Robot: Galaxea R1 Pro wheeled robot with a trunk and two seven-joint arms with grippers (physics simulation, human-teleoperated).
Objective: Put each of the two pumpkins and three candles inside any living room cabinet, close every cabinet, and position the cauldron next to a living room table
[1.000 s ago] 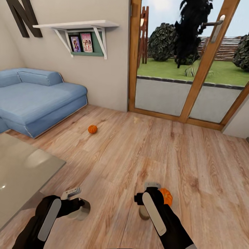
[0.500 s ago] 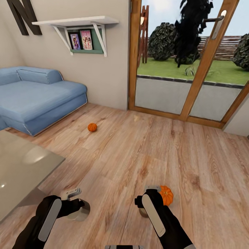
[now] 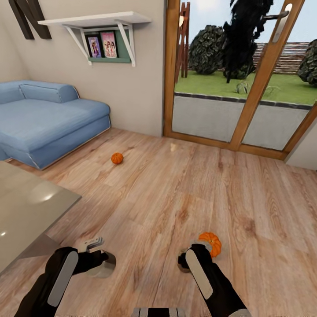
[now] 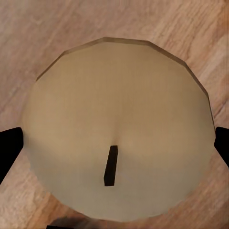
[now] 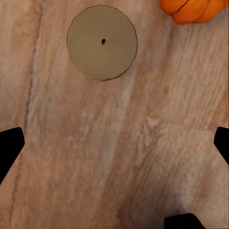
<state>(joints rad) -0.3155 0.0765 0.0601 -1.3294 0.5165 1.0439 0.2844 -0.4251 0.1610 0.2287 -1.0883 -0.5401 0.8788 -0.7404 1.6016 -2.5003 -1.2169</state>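
Head view: I look down over a wooden floor [image 3: 176,193]. My left gripper [image 3: 97,255] hangs low at the near left, beside the corner of a grey tabletop [image 3: 26,211], with a candle [image 3: 102,265] between its fingers; whether the fingers press on it I cannot tell from here. My right gripper [image 3: 189,259] hangs near the floor at the near right. A pumpkin [image 3: 210,243] sits on the floor just beyond it, and a second pumpkin [image 3: 116,158] lies further off, near the front edge of the blue sofa [image 3: 48,123]. A white shelf [image 3: 97,20] holds two pictures on the wall, and a glass door [image 3: 246,79] looks out on a garden.

Left wrist view: the candle's [image 4: 119,129] pale top with its dark wick fills the space between my two black fingertips [image 4: 9,152]. The tips sit at the candle's sides, but I cannot tell whether they touch it.

Right wrist view: my fingertips [image 5: 9,148] stand wide apart with bare floor [image 5: 119,157] between them, holding nothing. Another candle [image 5: 102,42] stands upright on the boards ahead, and the pumpkin's [image 5: 193,8] orange edge lies near it, apart from it.
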